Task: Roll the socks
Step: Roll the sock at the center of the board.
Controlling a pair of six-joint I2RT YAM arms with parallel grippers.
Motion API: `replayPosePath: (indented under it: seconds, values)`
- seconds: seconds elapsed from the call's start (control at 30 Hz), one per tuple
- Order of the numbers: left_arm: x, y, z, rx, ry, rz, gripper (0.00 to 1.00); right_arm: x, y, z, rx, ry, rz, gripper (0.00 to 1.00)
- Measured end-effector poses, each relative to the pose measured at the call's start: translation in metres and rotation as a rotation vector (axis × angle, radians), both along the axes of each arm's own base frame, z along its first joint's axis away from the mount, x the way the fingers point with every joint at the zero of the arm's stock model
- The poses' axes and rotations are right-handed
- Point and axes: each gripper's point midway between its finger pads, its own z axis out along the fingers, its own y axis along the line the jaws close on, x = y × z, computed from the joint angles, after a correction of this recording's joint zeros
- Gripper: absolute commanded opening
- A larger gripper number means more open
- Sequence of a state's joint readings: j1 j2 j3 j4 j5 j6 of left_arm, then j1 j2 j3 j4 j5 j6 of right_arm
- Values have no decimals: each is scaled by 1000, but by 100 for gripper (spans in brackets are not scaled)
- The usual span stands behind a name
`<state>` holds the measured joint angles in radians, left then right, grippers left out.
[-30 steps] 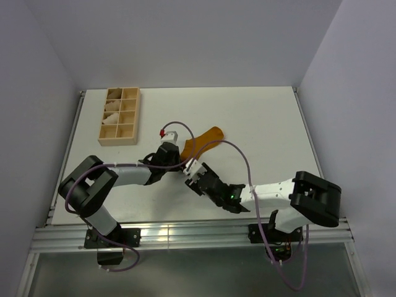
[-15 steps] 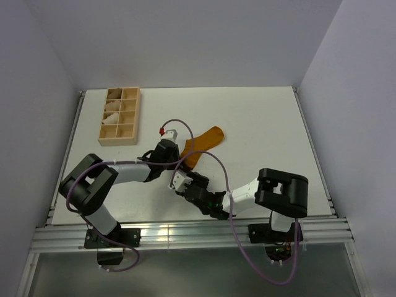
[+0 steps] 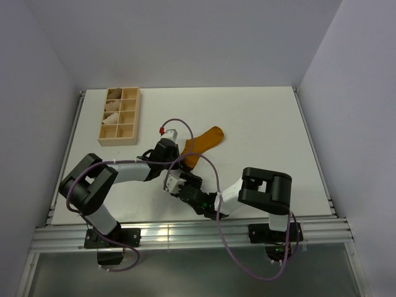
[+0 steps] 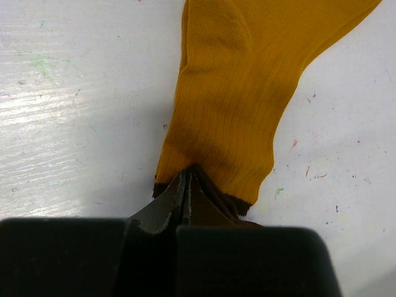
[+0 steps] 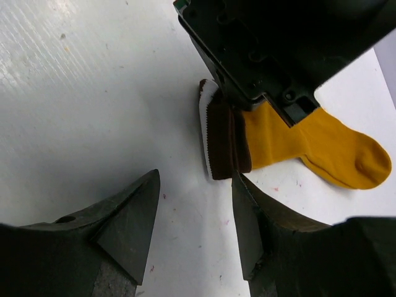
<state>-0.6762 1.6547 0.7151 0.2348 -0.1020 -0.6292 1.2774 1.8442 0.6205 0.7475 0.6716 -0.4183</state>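
The left arm lies low across the desk (image 3: 266, 117), left gripper (image 4: 185, 189) clenched on the sock's (image 4: 229, 105) dark cuff (image 5: 226, 139) near the desk's middle, toe toward the far right corner. The right arm folds tight by the near edge, right gripper (image 5: 195, 179) spread wide just short of the cuff. Its elbow has swung left over the last second; the sock stayed put.

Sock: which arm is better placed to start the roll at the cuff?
Left, likely. The left gripper is shut on the sock at its brown cuff; the right gripper is open, just short of the cuff, holding nothing.
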Motion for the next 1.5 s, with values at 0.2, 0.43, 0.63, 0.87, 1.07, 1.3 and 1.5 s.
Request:
replayPosePath:
  seconds: [0.2, 0.43, 0.63, 0.87, 1.07, 1.3, 1.5]
  values:
    - [0, 0, 0, -4, 4, -3, 0, 8, 1, -1, 14, 8, -6, 54]
    - [0, 0, 0, -7, 7, -6, 0, 17, -1, -4, 29, 29, -21, 47]
    - [-1, 0, 0, -7, 12, -7, 0, 21, 3, -6, 48, 44, -25, 46]
    - [-1, 0, 0, -9, 19, -13, 0, 29, 8, -8, 60, 51, -30, 37]
    - [-1, 0, 0, -15, 23, -16, 1, 30, 8, -11, 69, 71, -31, 25]
    - [-1, -1, 0, -30, 35, -25, 0, 32, 10, -13, 83, 99, -32, 10]
    - [-1, 0, 0, -40, 42, -26, 3, 35, 12, -12, 98, 119, -33, 0]
